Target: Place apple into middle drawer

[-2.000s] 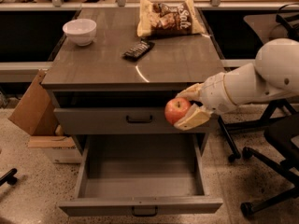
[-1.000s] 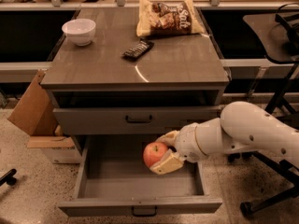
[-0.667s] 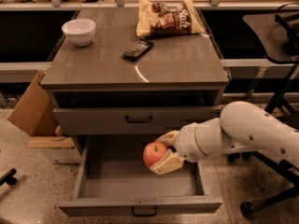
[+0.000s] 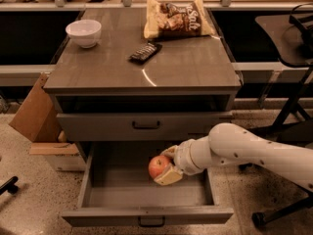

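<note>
The red apple (image 4: 158, 166) with a yellowish patch is held in my gripper (image 4: 167, 167), whose fingers (image 4: 169, 176) are shut on it from the right. It hangs over the inside of the open middle drawer (image 4: 146, 196), a wide grey metal drawer with a small dark handle (image 4: 150, 223) on its front. The white arm (image 4: 244, 153) reaches in from the right. I cannot tell whether the apple touches the drawer floor.
Above is the shut upper drawer front (image 4: 144, 126) with a black bar handle. On the cabinet top (image 4: 186, 67) are a white bowl (image 4: 84, 33), a dark bar (image 4: 145, 52) and a chip bag (image 4: 177, 17). A cardboard box (image 4: 34, 112) stands left; chair legs (image 4: 288, 131) stand right.
The arm has brought the apple down from in front of the upper drawer into the open middle drawer. Over the last second it has clearly moved.
</note>
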Controlling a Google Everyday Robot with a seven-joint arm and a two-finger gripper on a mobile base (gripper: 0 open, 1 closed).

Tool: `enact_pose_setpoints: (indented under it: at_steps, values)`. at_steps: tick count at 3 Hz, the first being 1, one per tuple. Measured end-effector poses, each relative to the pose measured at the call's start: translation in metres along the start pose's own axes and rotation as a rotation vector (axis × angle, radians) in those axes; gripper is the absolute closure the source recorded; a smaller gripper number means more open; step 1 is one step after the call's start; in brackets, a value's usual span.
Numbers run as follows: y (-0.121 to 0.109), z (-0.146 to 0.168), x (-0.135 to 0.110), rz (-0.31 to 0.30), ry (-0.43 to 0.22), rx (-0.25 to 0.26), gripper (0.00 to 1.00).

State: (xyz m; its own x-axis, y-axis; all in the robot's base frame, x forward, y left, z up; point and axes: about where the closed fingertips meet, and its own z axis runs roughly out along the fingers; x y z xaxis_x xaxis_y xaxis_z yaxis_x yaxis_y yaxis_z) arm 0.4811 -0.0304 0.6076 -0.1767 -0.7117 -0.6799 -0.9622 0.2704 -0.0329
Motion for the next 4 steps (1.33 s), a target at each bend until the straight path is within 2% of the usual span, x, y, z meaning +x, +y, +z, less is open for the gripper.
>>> enact_pose_setpoints:
  at_steps: [1,2,3,4]
  values:
    - [-0.024,0.051,0.038,0.014,0.06,0.06,0.97]
    - [-0.038,0.083,0.061,0.039,0.091,0.079,0.75]
    - [-0.052,0.121,0.086,0.073,0.118,0.065,0.51]
    - [-0.056,0.145,0.104,0.095,0.139,0.046,0.28]
